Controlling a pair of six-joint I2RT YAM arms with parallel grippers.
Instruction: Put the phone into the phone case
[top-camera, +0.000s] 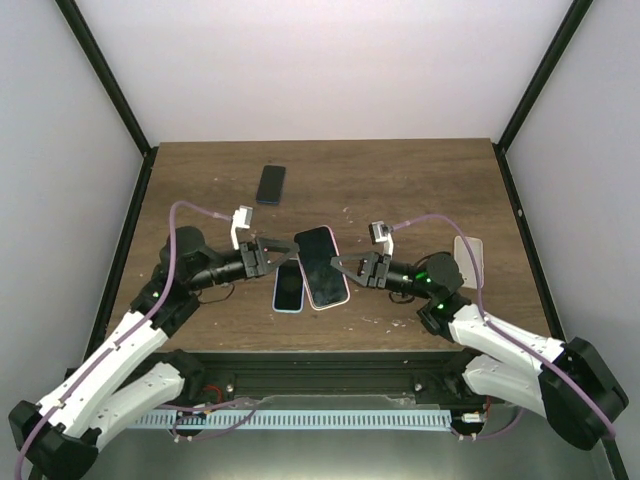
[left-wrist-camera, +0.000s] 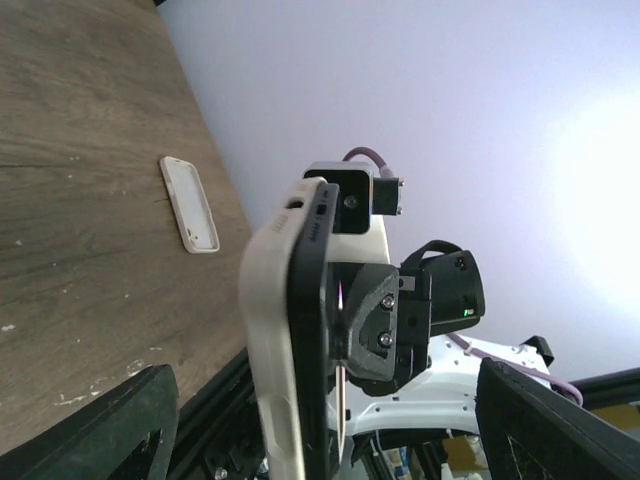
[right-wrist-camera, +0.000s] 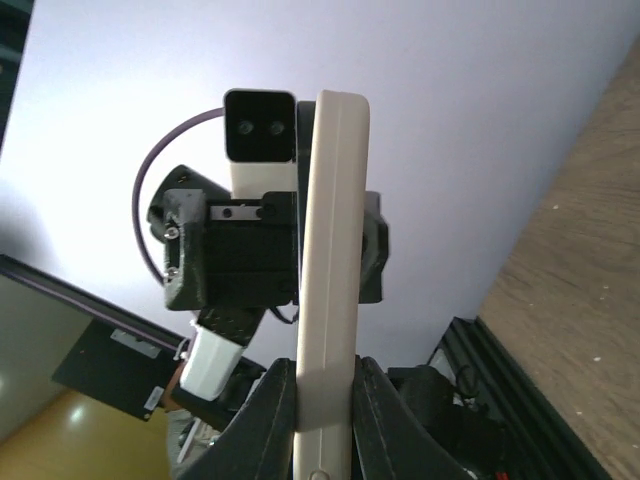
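Phone (top-camera: 318, 262) looks part-seated in the phone case (right-wrist-camera: 330, 250), held off the tabletop (top-camera: 400, 180) between both arms. Right hand (right-wrist-camera: 325, 420) is clamped on the case. Left hand (left-wrist-camera: 335, 420) has its fingers apart, straddling it. Likely stiff slick glass with a flexible rim, so press at the edges, not the screen.

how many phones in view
3: a dark phone lying farthest back, a blue-edged phone near the middle, and a pink-edged phone held in the right hand.
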